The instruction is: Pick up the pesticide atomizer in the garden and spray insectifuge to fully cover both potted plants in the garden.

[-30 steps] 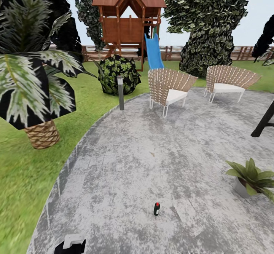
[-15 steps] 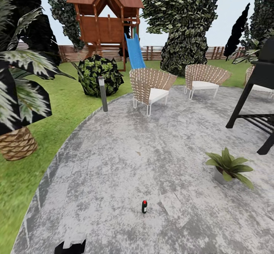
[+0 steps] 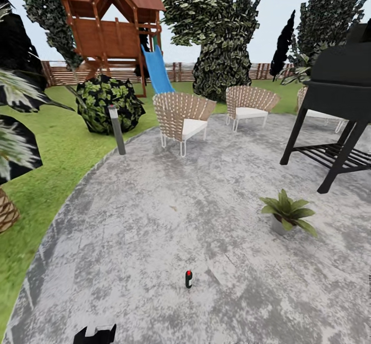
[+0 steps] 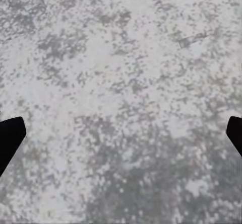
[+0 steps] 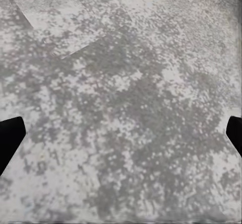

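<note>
The pesticide atomizer (image 3: 188, 279), a small dark bottle with a red top, stands upright on the grey stone patio (image 3: 154, 230) of the garden, low in the head view and near its middle. One potted plant (image 3: 286, 212), a green rosette in a little grey pot, sits on the patio to the right of the bottle and farther off. My left gripper (image 4: 121, 138) is open over bare mottled stone, its dark fingertips (image 4: 9, 141) wide apart. My right gripper (image 5: 121, 136) is likewise open above stone. A piece of my left arm (image 3: 95, 334) pokes in at the head view's bottom edge.
A black grill (image 3: 335, 101) stands at the right, behind the plant. Three wicker chairs (image 3: 181, 114) (image 3: 250, 101) line the patio's far side. A grey post (image 3: 117, 129) marks the lawn edge, with a shrub (image 3: 109, 101), a wooden play tower (image 3: 105, 29) and a fence behind.
The whole head view has swung to the right: everything slid left in the picture and the black grill came into sight. The bottle and plant have not moved on the patio.
</note>
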Controlling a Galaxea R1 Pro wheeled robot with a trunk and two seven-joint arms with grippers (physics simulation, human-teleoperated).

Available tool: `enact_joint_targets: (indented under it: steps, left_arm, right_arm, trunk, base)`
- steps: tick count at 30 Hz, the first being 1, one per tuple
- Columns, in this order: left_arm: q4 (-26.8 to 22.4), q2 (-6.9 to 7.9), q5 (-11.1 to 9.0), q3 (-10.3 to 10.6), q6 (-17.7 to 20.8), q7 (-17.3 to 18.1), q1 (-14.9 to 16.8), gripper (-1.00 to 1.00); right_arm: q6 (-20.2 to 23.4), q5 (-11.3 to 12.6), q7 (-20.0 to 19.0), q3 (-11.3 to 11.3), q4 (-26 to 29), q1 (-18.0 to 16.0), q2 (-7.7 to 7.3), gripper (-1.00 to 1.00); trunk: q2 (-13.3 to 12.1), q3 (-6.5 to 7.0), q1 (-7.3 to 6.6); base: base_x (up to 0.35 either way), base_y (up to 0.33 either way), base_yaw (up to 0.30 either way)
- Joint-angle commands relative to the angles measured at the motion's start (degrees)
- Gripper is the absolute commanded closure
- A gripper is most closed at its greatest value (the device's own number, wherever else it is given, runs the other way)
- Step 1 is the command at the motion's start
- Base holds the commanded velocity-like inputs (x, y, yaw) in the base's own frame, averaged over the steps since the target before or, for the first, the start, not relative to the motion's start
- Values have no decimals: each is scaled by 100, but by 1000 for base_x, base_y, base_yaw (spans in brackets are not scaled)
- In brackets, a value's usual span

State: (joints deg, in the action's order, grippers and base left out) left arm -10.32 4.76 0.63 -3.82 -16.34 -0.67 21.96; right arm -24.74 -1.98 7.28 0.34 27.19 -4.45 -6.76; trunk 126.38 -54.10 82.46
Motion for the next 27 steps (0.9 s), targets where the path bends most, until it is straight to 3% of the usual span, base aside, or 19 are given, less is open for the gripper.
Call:
enact_joint_targets:
  steps: [1,9,27]
  left_arm:
    - [4,-2,7,-29,-18,5,1,-100]
    - [4,-2,7,-27,-18,5,1,-100]
    - [6,-2,7,-30,-18,5,1,-100]
  right_arm:
    - [-13,-22,28,6,-3,-4,0,-100]
    - [-13,-22,28,7,-3,-4,0,-100]
    - [-13,-22,28,9,-3,-4,0,-100]
  trunk:
    - [2,-5,-1]
    - [2,-5,-1]
    - [2,-5,-1]
  base:
    - [0,297,-296]
    - [0,226,-296]
    - [0,10,-296]
